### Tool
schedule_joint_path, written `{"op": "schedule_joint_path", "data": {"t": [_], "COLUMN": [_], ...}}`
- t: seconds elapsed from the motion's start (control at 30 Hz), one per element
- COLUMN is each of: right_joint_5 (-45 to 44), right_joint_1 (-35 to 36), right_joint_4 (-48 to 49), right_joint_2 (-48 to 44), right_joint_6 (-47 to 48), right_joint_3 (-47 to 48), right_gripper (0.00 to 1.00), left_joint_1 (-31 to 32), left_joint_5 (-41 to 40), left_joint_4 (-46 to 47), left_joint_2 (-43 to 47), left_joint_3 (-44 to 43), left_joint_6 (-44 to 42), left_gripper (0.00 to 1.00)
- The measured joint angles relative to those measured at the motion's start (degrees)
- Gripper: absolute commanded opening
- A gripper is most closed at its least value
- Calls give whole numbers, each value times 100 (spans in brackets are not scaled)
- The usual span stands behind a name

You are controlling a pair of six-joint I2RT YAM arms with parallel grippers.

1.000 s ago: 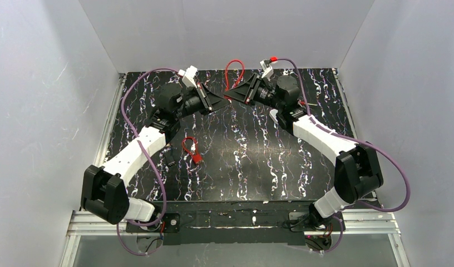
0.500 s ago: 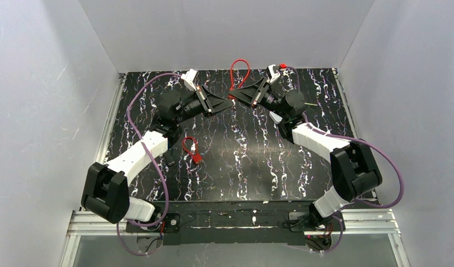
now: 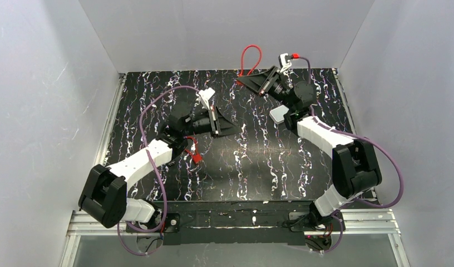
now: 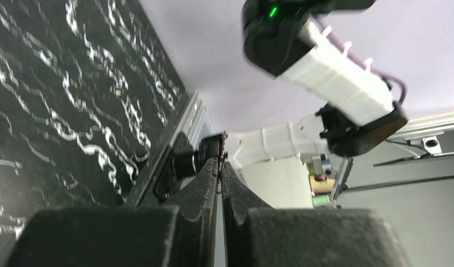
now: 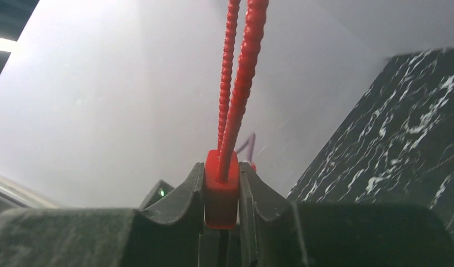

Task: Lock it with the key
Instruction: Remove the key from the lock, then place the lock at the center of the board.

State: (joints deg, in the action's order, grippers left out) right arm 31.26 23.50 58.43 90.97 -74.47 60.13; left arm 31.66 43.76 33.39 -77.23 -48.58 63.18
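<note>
My right gripper (image 3: 241, 82) is raised over the table's far edge and is shut on the red body of a lock (image 5: 221, 192). The lock's red beaded cable loop (image 3: 242, 58) stands up out of it toward the back wall. In the right wrist view the body sits squarely between the two fingers (image 5: 252, 189). My left gripper (image 3: 236, 131) hovers low over the middle of the table, pointing right, with its jaws pressed together (image 4: 219, 167). No key shows clearly between them; the key is hidden or too thin to tell.
A second red cable lock (image 3: 192, 149) lies on the black marbled table (image 3: 258, 167) beside my left forearm, with a small dark piece (image 3: 171, 164) near it. White walls close in the back and sides. My right arm (image 4: 330, 78) fills the upper left wrist view.
The right gripper has lifted the lock up and back toward the far wall. The left gripper has drawn away from it, dropping down toward the table's middle. The two tips are now well apart.
</note>
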Motion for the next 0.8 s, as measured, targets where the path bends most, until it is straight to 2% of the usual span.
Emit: {"op": "schedule_joint_path", "data": {"t": [0.17, 0.3, 0.6, 0.8], "right_joint_5": [-38, 63, 486, 763], "right_joint_1": [-92, -68, 73, 209], "right_joint_4": [-99, -685, -2877, -3900], "right_joint_2": [58, -1, -787, -1114], "right_joint_6": [311, 833, 2717, 3622], "right_joint_3": [209, 168, -596, -1196], "right_gripper": [1, 1, 1, 1], "left_joint_1": [72, -50, -1307, -1649], "left_joint_5": [269, 416, 490, 239], "left_joint_4": [-305, -379, -488, -1568], "left_joint_2": [52, 233, 1215, 1688], "left_joint_3": [277, 301, 565, 770], "left_joint_6": [-141, -223, -355, -998], "left_gripper": [0, 0, 0, 0]}}
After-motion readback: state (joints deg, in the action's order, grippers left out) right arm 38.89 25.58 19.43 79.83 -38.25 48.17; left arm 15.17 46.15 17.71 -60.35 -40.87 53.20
